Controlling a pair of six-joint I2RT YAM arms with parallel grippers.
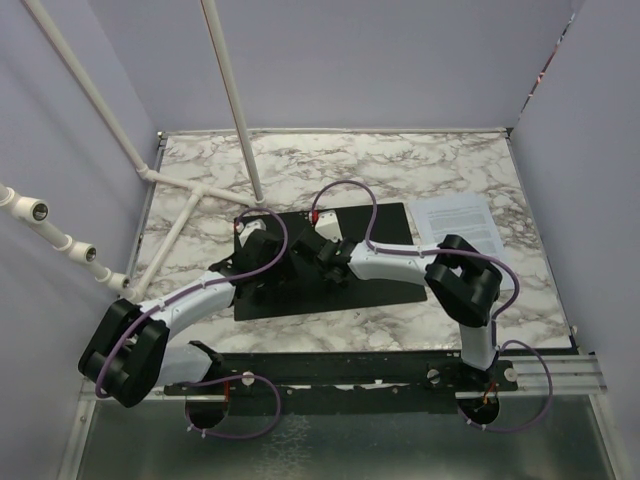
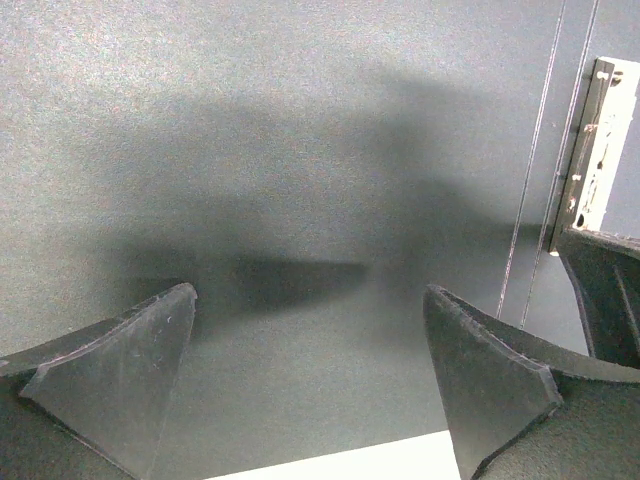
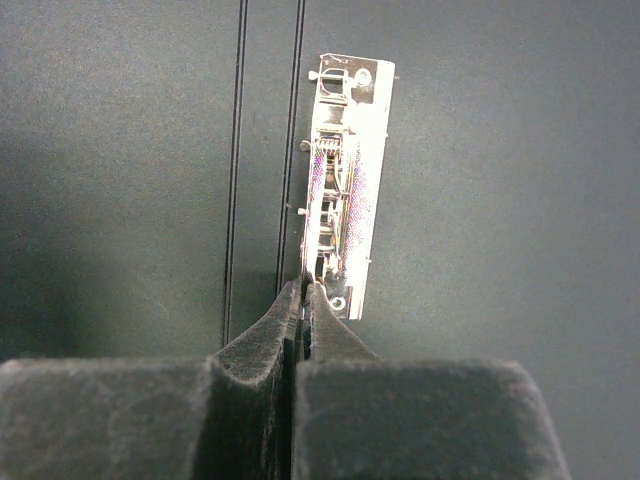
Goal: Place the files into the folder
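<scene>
Working the clip looks like the step in hand. The right tool (image 3: 303,290) has its dark padded tips pressed together at the near end of the clip (image 3: 345,180); whether a lever is caught between them cannot be told. The left tool (image 2: 308,292) hangs spread wide over the left half of the folder (image 1: 390,225), holding nothing.

The folder lies open on the marbled surface (image 1: 400,165), its matte black, finely grained inside facing up. Two thin creases run beside the narrow, shiny metal clip.

The files (image 1: 458,225), thin white printed sheets, lie flat just past the folder's right edge, not yet in.

Next, probably: get the clip open, then lift those limp, slippery sheets by an edge without creasing them.
</scene>
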